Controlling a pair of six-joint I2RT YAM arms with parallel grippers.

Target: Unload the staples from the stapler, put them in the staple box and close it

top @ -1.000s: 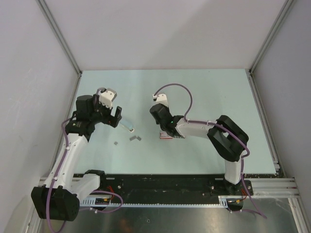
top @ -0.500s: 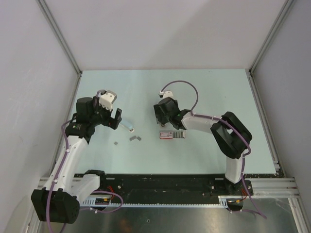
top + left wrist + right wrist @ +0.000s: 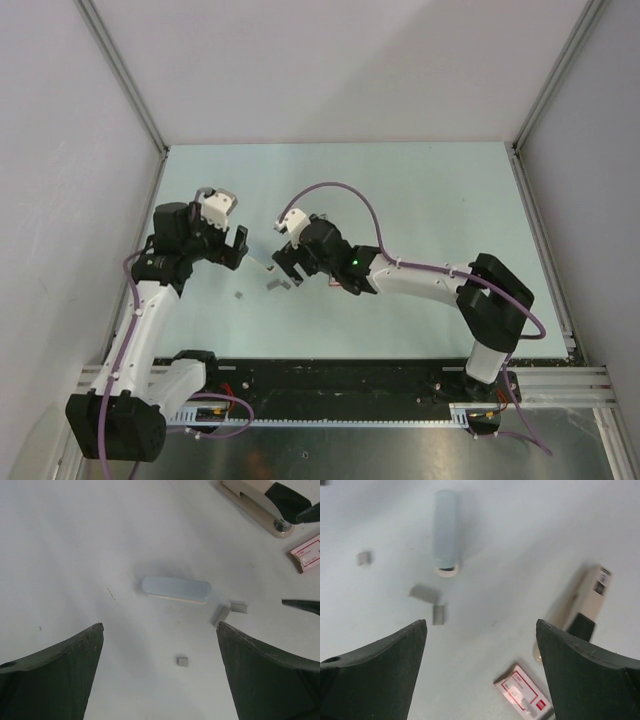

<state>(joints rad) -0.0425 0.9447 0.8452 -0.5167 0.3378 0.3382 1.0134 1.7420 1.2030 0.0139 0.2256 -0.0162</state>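
Observation:
Several staples lie loose on the table as tiny grey pieces: two together (image 3: 222, 615) (image 3: 439, 614) and one apart (image 3: 183, 661) (image 3: 364, 558) (image 3: 238, 296). The beige stapler (image 3: 255, 502) (image 3: 585, 610) with a black end lies flat; the right arm hides it in the top view. My left gripper (image 3: 160, 627) (image 3: 237, 248) hovers open near the pale blue bar. Open and holding nothing, my right gripper (image 3: 481, 625) (image 3: 285, 265) hangs over the table between the staple pair and the box.
A pale blue rounded bar (image 3: 175, 589) (image 3: 445, 530) (image 3: 262, 265) lies between the two grippers. A small red-and-white box (image 3: 522, 692) (image 3: 306, 554) sits next to the stapler. White walls and metal posts enclose the table.
The right arm has swung left from above the red-and-white box to near the staple pair, and its jaws have opened wide. The left arm has barely moved.

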